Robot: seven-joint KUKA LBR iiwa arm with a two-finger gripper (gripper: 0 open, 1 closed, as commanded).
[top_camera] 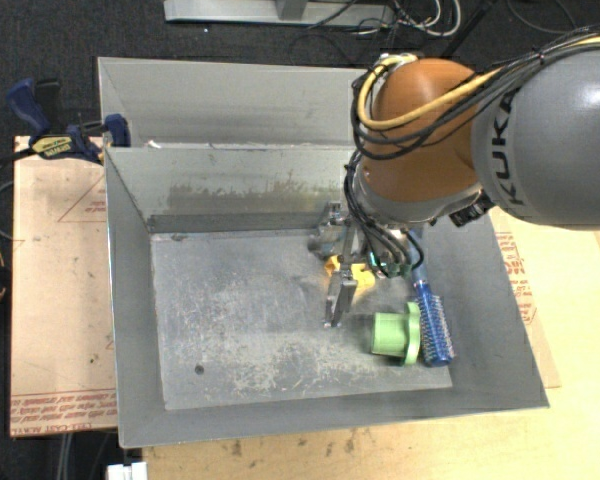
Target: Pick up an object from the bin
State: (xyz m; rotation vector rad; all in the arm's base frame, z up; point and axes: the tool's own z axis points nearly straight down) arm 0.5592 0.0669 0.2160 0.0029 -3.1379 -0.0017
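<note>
- Orange wrist cover (420, 133) hangs over the bin's (130, 268) right half.
- Claw (340, 303) is low in the bin; I cannot tell if it is spread or pinching.
- 1 small yellow piece (352, 268) lies against the claw's upper part.
- Green spool (388, 334) and blue brush (433, 326) lie just right of it.

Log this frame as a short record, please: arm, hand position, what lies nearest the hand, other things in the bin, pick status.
arm: KUKA arm with orange wrist cover, reaching in from the view's right
hand: hand low over the grey bin floor, right of centre
nearest thing: small yellow thing right at the hand
other things: green cylindrical piece near the front right, blue brush close beside it
pick status: cannot tell whether anything is held
</note>
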